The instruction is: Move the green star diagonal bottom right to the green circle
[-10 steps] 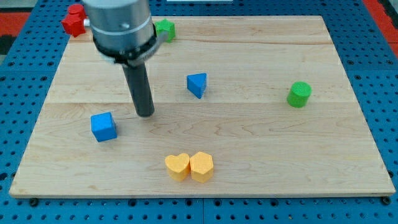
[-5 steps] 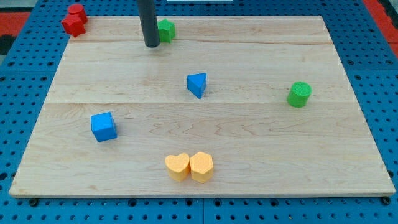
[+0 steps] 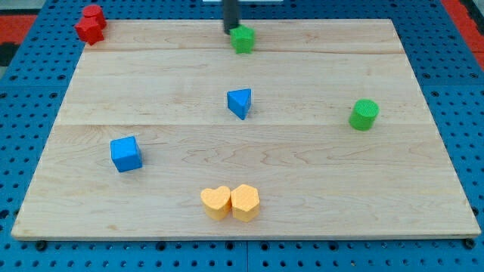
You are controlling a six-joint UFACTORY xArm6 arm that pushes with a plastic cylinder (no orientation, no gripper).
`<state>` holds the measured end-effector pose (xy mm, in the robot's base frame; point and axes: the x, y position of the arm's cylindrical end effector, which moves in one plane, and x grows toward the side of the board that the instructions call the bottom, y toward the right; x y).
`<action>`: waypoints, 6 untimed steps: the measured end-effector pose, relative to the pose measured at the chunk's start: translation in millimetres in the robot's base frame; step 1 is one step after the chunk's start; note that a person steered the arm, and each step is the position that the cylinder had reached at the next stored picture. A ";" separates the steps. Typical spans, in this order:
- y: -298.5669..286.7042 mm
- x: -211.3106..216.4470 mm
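Note:
The green star (image 3: 243,39) lies near the top edge of the wooden board (image 3: 318,181), a little right of the middle. My tip (image 3: 230,29) touches its upper left side. The green circle (image 3: 364,114) stands far to the right, lower down the board and apart from the star.
A blue triangle (image 3: 240,102) lies below the star. A blue cube (image 3: 125,153) is at the left. A yellow heart (image 3: 215,202) and a yellow hexagon (image 3: 245,202) touch near the bottom edge. Red blocks (image 3: 90,23) sit on the board's top left corner.
My tip moved from mid-left of the board up to the top edge, then right. The green star slid right along the top edge with it.

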<state>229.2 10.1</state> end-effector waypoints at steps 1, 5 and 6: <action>53.5 34.8; 53.9 45.4; 43.0 69.2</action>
<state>298.4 53.1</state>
